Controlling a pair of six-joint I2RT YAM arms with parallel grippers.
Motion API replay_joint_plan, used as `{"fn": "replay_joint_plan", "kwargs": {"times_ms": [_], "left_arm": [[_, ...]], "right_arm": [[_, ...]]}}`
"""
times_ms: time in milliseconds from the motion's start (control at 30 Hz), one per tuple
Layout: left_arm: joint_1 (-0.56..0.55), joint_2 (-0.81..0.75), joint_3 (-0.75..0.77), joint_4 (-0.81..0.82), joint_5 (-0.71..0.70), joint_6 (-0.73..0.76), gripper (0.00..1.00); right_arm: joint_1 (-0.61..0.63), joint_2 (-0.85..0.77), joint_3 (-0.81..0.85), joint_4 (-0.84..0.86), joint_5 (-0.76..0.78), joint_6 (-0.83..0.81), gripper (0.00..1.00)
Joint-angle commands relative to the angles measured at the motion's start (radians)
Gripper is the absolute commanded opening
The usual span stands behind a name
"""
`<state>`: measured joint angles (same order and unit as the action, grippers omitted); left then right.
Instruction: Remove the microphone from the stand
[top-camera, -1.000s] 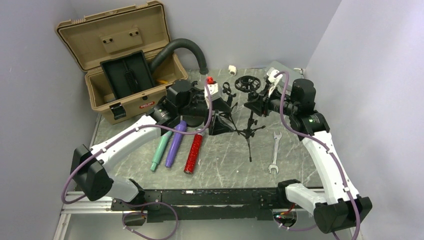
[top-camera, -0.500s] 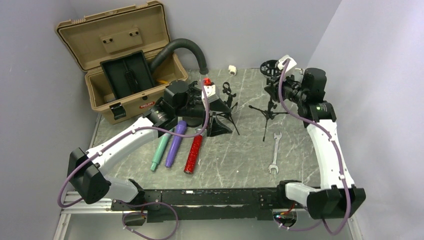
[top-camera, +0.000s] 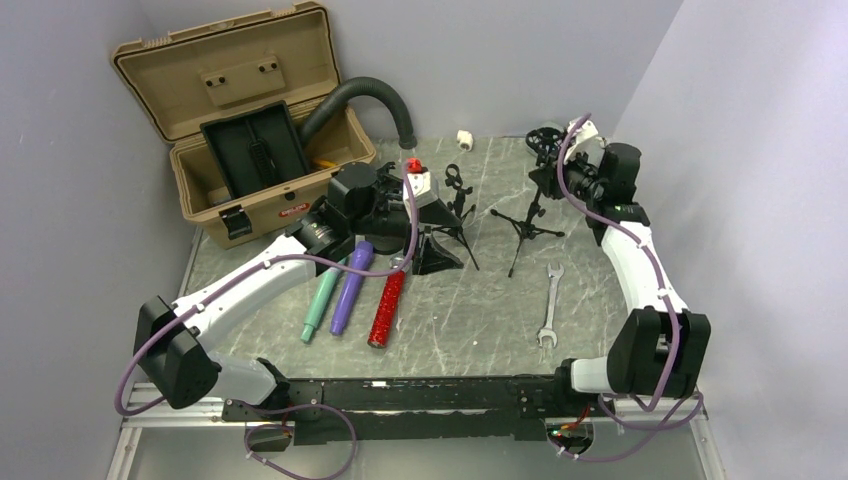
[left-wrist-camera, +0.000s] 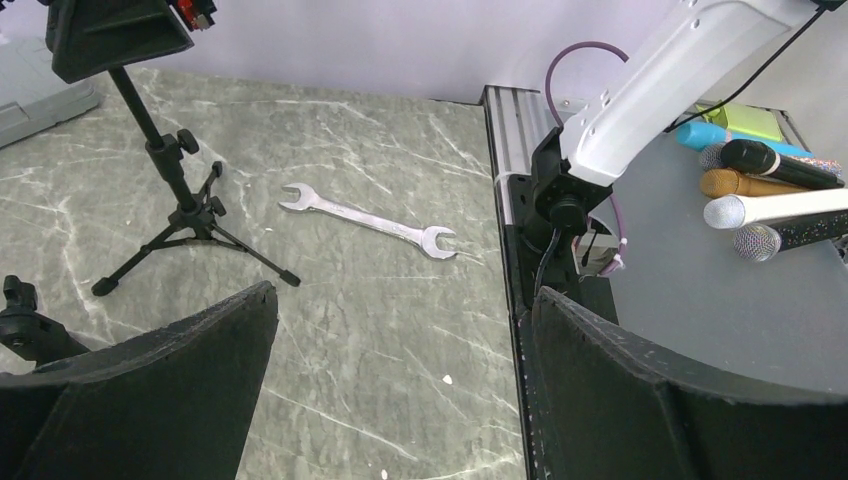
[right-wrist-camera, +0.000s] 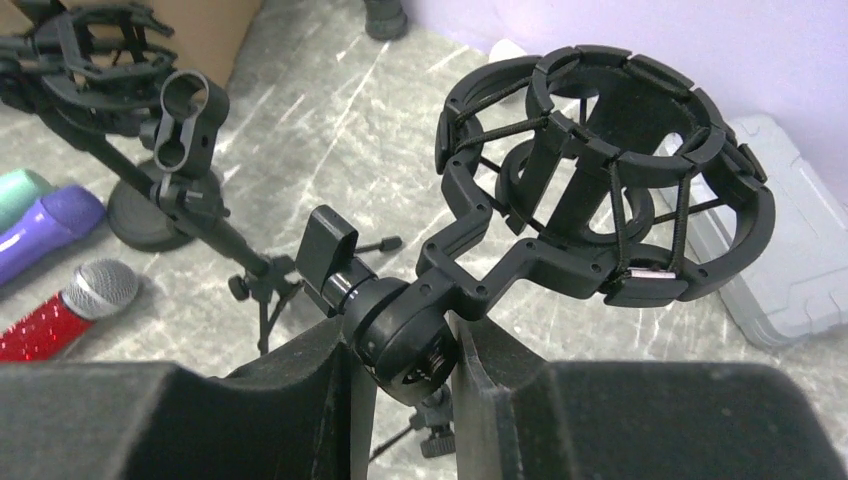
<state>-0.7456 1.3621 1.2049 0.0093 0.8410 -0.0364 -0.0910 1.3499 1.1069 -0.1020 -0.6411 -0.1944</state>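
Observation:
A black tripod stand (top-camera: 528, 215) stands at the back right, topped by a shock mount (right-wrist-camera: 610, 200) whose ring holds nothing. My right gripper (right-wrist-camera: 405, 360) is shut on the stand's round swivel joint (right-wrist-camera: 410, 335) just under the mount; from above, that right gripper (top-camera: 552, 175) is at the stand's head. A second stand (top-camera: 457, 200) sits mid-table beside my left gripper (top-camera: 435, 228). The left gripper (left-wrist-camera: 405, 295) is open over bare table, nothing between its fingers. Three microphones lie on the table: green (top-camera: 322, 300), purple (top-camera: 350, 290), red glitter (top-camera: 387, 305).
An open tan toolbox (top-camera: 240, 130) and a black hose (top-camera: 370, 100) fill the back left. A wrench (top-camera: 547, 305) lies near the right arm. A grey case (right-wrist-camera: 790, 260) lies behind the mount. Several more microphones (left-wrist-camera: 770, 200) lie beyond the front rail (left-wrist-camera: 505, 180).
My right gripper has carried the tripod stand from the middle of the table to the back right, and the stand now sits more upright. The left gripper has stayed open and nearly still.

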Motion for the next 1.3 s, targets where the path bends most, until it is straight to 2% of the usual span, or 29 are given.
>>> {"fn": "replay_joint_plan", "kwargs": {"times_ms": [0, 300, 367, 533, 733, 1033, 1267], "left_arm": [[0.004, -0.026, -0.002, 0.016, 0.030, 0.024, 0.99], [0.003, -0.022, -0.008, 0.026, 0.041, 0.024, 0.99], [0.003, -0.026, -0.011, 0.027, 0.042, 0.024, 0.99], [0.005, -0.028, -0.015, 0.027, 0.041, 0.024, 0.99], [0.009, -0.040, -0.020, 0.025, 0.037, 0.066, 1.00], [0.020, -0.036, -0.019, 0.030, 0.023, 0.071, 0.99], [0.031, -0.050, -0.041, 0.048, 0.014, 0.070, 0.99]], "right_arm": [[-0.007, -0.036, -0.097, 0.319, -0.057, 0.098, 0.00], [-0.008, 0.034, -0.272, 0.424, -0.024, 0.075, 0.02], [-0.008, 0.048, -0.287, 0.416, -0.026, 0.058, 0.09], [-0.008, 0.101, -0.285, 0.403, -0.031, 0.067, 0.36], [-0.006, 0.187, -0.252, 0.424, -0.028, 0.102, 0.48], [0.025, 0.230, -0.242, 0.499, 0.001, 0.116, 0.51], [0.052, 0.277, -0.234, 0.528, 0.037, 0.107, 0.46]]}}
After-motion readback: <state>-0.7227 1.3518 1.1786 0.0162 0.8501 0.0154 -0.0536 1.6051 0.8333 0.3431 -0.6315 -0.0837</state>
